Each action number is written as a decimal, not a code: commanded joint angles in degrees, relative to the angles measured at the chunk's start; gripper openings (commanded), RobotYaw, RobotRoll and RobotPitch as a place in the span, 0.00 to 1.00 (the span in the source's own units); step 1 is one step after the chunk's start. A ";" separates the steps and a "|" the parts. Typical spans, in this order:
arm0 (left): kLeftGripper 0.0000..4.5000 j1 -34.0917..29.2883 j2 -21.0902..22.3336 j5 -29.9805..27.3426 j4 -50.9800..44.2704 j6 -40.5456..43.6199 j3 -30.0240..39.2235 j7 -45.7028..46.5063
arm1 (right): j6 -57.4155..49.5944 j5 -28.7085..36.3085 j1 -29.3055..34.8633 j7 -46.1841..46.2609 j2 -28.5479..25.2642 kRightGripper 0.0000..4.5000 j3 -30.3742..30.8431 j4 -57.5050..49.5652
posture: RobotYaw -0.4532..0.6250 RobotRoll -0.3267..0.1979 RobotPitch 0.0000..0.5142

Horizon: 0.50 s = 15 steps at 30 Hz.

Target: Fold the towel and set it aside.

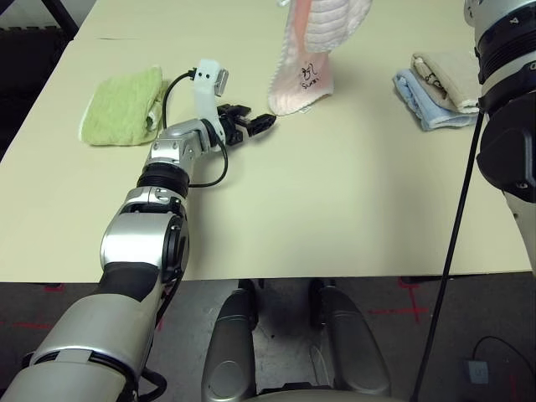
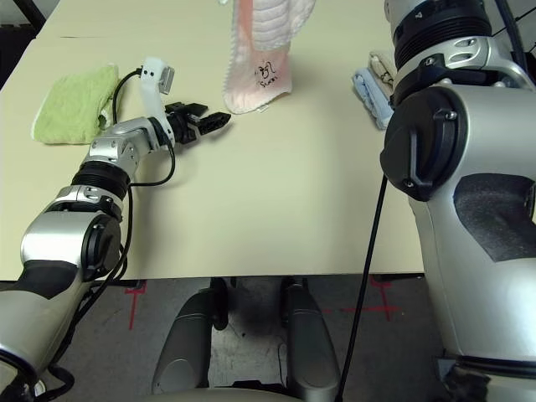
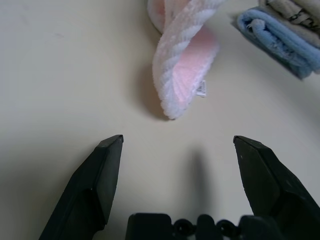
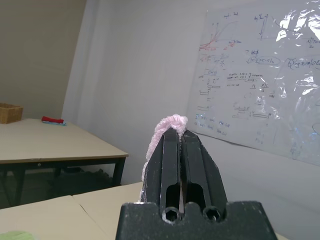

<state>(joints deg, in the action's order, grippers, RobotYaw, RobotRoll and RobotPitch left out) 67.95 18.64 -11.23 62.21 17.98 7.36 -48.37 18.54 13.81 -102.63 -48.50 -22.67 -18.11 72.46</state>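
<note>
Towel (image 1: 303, 77), pale pink, hangs from my right gripper (image 4: 180, 134), whose fingers are pressed together on a pinch of its fabric up high. The cloth drapes down in a folded loop, and its lower end rests on the table (image 1: 335, 201), with a small dark motif showing near the bottom and a white tag on the edge. My left gripper (image 3: 177, 145) hovers low over the table just beside that lower end, fingers spread wide, touching nothing. A green folded towel (image 1: 124, 106) lies to my left. A stack of blue and beige folded towels (image 1: 437, 90) sits to my right, well apart from the pink one.
</note>
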 commanded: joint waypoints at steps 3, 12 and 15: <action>1.00 0.38 -1.05 -0.57 2.28 0.34 1.78 2.64 | 0.82 -0.07 -1.63 -0.75 -0.58 0.01 0.21 -1.59 | 0.39 0.62 0.58; 1.00 2.29 -3.69 -0.57 5.84 -4.92 4.15 7.16 | 0.47 0.08 -1.19 -1.39 -0.75 0.01 0.14 -1.92 | 0.38 0.62 0.59; 1.00 2.98 -4.69 -0.73 6.23 -5.48 4.54 6.85 | 0.37 0.05 -1.08 -1.42 -0.87 0.01 0.15 -1.93 | 0.38 0.62 0.59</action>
<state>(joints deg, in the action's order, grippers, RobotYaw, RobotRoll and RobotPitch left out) 70.20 14.56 -11.59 67.06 13.16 11.70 -41.30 18.53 13.83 -102.62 -49.34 -22.39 -18.10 72.42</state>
